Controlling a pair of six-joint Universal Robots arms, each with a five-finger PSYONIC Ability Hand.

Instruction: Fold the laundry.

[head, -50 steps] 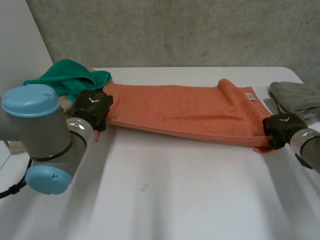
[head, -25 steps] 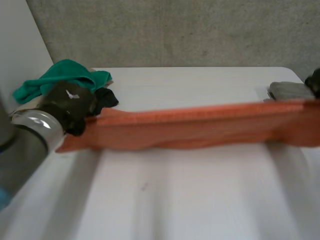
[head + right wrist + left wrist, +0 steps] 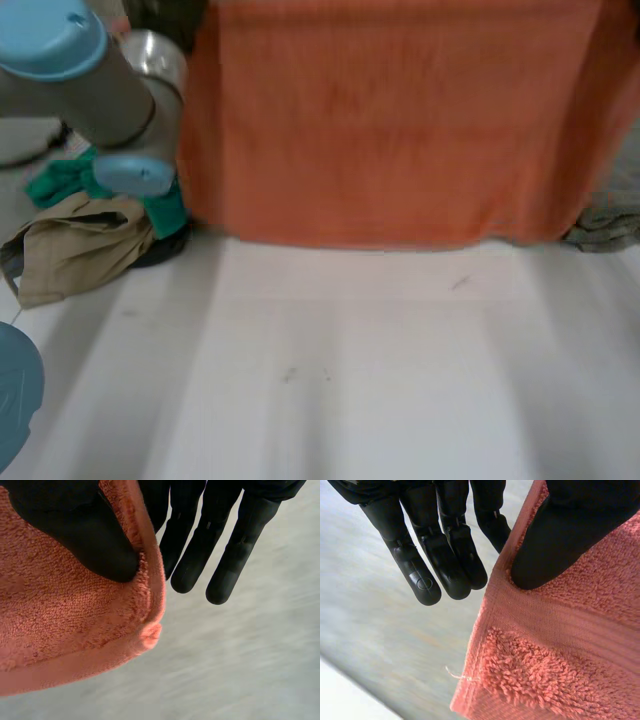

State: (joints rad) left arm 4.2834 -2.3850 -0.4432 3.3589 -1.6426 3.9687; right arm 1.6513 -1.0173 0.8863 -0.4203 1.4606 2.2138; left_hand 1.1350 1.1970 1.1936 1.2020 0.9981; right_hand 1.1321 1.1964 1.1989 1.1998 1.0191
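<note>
Head view is showing the orange towel (image 3: 390, 120) hanging like a curtain over the counter (image 3: 350, 380). Can't tell if its lower edge is touching the surface. The left hand (image 3: 545, 540) is pinching one top corner, thumb clamping down on the terry while the other fingers are sticking out straight past the edge. The right hand (image 3: 75, 530) is doing the same at the other corner. It's looking soft, floppy and light, so I'm guessing the hemmed corners are the best places for gripping.

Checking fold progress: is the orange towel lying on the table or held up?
Held up, spread: the towel hangs flat, left hand and right hand each pinching a corner.
</note>
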